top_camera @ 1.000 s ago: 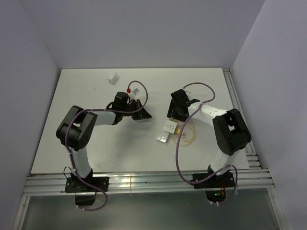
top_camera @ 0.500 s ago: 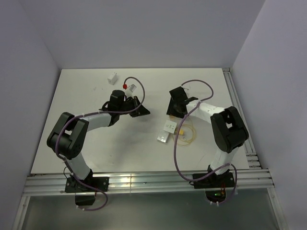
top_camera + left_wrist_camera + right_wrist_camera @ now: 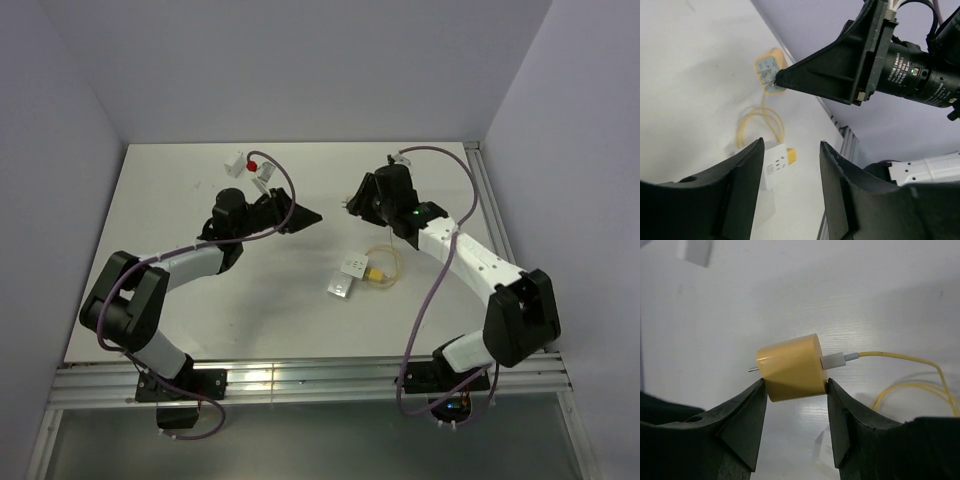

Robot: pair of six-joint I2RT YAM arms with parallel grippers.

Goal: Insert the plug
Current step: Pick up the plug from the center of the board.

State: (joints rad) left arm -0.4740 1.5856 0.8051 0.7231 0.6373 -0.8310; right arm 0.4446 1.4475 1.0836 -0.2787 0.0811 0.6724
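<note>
Transfer step: right tool [image 3: 795, 384] grips yellow rounded plastic plug [image 3: 790, 367], left tool [image 3: 790, 147] parted, empty; next, left tool closes on plug to take it from right.

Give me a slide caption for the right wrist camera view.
Right gripper pinches the yellow plug over the white table, prong pointing left, yellow cable trailing right.

Left arm [image 3: 180, 262] and right arm [image 3: 470, 262]: white link shells between black joints, each trailed by a purple cable [image 3: 440, 149]. Jaws are matte black wedges. White lettering [image 3: 899, 62], perhaps a maker's label, marks the right wrist's barrel [image 3: 925, 80].
</note>
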